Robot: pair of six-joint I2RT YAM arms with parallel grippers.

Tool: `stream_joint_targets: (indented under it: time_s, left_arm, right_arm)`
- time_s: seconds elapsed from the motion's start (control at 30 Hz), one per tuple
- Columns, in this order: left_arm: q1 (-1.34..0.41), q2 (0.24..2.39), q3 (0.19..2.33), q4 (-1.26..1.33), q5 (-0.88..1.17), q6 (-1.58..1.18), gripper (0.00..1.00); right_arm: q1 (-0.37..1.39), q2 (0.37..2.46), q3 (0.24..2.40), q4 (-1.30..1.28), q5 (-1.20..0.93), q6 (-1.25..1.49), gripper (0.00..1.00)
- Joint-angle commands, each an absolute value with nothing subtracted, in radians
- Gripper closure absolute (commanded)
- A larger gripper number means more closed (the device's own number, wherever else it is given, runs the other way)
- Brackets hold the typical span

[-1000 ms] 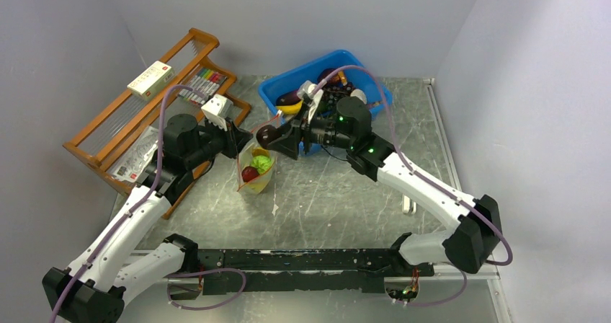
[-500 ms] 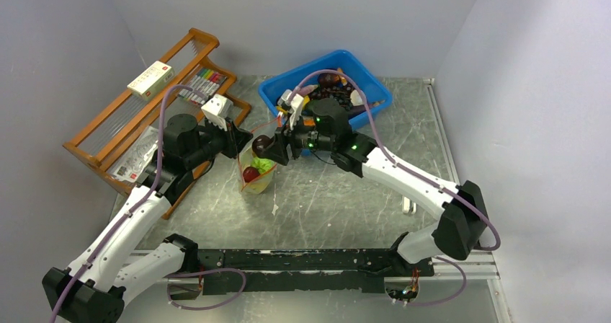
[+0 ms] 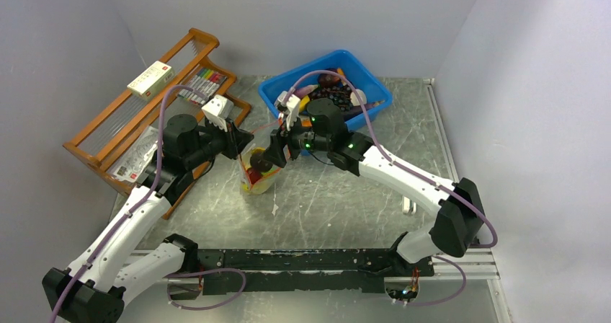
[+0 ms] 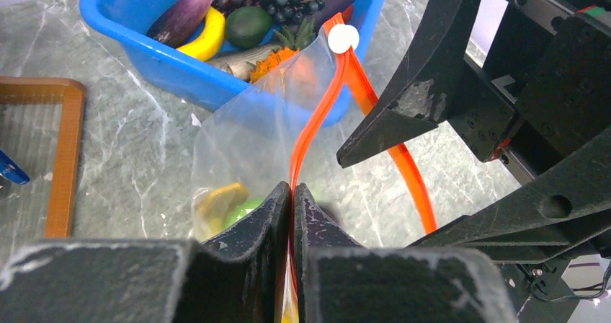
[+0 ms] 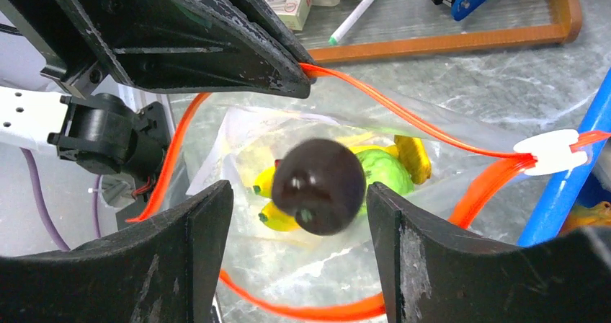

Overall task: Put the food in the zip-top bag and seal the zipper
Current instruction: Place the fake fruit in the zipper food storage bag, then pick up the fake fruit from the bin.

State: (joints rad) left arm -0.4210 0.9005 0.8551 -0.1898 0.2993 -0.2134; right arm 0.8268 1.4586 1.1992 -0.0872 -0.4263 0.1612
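**Top external.** The left gripper (image 3: 240, 143) is holding up the near-left rim of the zip-top bag (image 3: 253, 182). The bag is standing on the table (image 3: 346, 193) between the wooden rack (image 3: 115, 117) and the blue bin (image 3: 378, 85). The right gripper (image 3: 271, 157) is hanging directly over the bag's mouth. Its jaw state cannot be told from this view.

**Left wrist.** The left jaws are clamping flat on the zipper (image 4: 317, 121), with clear film running down between the fingers. The strip is arcing away toward the white slider (image 4: 343, 38), and the mouth is gaping to the right. More food is lying in the bin behind.

**Right wrist.** The right jaws are standing apart and gripping nothing. A dark round piece (image 5: 319, 186) is showing blurred between the fingers, with a gap on each side, right above the open mouth. It is probably dropping. Inside the bag, a bumpy green ball (image 5: 389, 170) and yellow pieces (image 5: 277, 216) are lying at the bottom.

**Handling (judgement).**
- **Bag:** The film looks thin, floppy and slick, and it is unlikely to stand unsupported. The zipper looks like the only stiff part, so any hold belongs on it. For sealing, pinching both tracks together near one end and running along the strip looks safest.
- **Toys:** They look light, hard and smooth, and the round ones are likely to roll. Gripping across the widest part is advisable.
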Motion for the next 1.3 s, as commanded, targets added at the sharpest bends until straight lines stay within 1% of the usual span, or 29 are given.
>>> stream_joint_targets:
  time_s: [0.0, 0.13, 0.27, 0.5, 0.73, 0.9, 1.1, 1.27]
  left_arm:
    - [-0.411, 0.885, 0.848, -0.145, 0.342, -0.21, 0.93]
    - [-0.411, 0.888, 0.847, -0.141, 0.351, -0.212, 0.93]
    - [-0.411, 0.892, 0.847, -0.14, 0.357, -0.212, 0.93]
    - [-0.411, 0.9, 0.847, -0.137, 0.368, -0.213, 0.93]
    - [-0.411, 0.907, 0.846, -0.132, 0.385, -0.212, 0.93]
    - [-0.411, 0.908, 0.849, -0.137, 0.383, -0.211, 0.93]
    - [-0.411, 0.908, 0.851, -0.141, 0.376, -0.209, 0.93]
    - [-0.411, 0.903, 0.851, -0.141, 0.372, -0.21, 0.93]
  right_arm:
    - [0.832, 1.417, 1.234, -0.061, -0.449, 0.189, 0.3]
    - [0.832, 1.4, 1.268, -0.05, -0.454, 0.205, 0.29]
    - [0.83, 1.379, 1.265, -0.034, -0.411, 0.215, 0.29]
    - [0.805, 1.348, 1.319, -0.096, -0.22, 0.186, 0.29]
    - [0.75, 1.35, 1.358, -0.152, -0.078, 0.146, 0.29]
    - [0.689, 1.392, 1.377, -0.198, -0.036, 0.12, 0.29]
    - [0.618, 1.462, 1.382, -0.238, -0.042, 0.114, 0.29]
    - [0.568, 1.576, 1.443, -0.33, -0.031, 0.083, 0.29]
